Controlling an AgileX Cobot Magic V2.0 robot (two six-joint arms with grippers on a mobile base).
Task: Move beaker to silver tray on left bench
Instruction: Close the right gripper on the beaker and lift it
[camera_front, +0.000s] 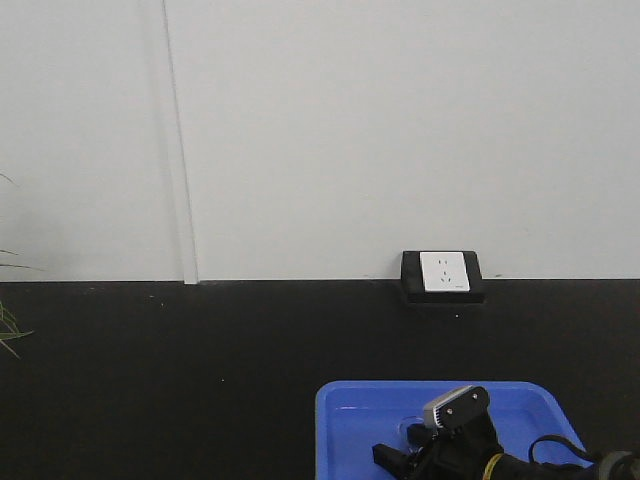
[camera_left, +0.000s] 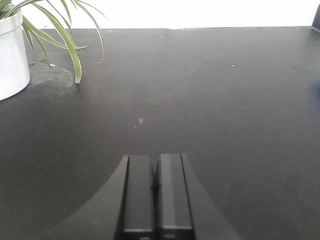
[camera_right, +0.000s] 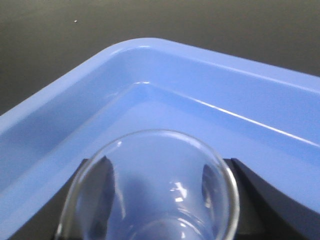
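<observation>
The clear glass beaker (camera_right: 160, 145) stands inside the bright blue plastic tray (camera_right: 165, 75), near one of its corners. My right gripper (camera_right: 156, 172) straddles the beaker, with a black finger (camera_right: 252, 197) on each side pressed close to its wall under the flared rim. In the front view the right gripper (camera_front: 440, 452) sits low over the blue tray (camera_front: 350, 420) at the bottom right. My left gripper (camera_left: 155, 165) is shut and empty, low over the black bench top (camera_left: 210, 90). The silver tray is out of view.
A white pot (camera_left: 10, 55) with a green leafy plant stands at the far left of the bench. A white wall socket (camera_front: 444, 272) in a black frame sits at the back edge, behind the blue tray. A pale wall runs behind the bench.
</observation>
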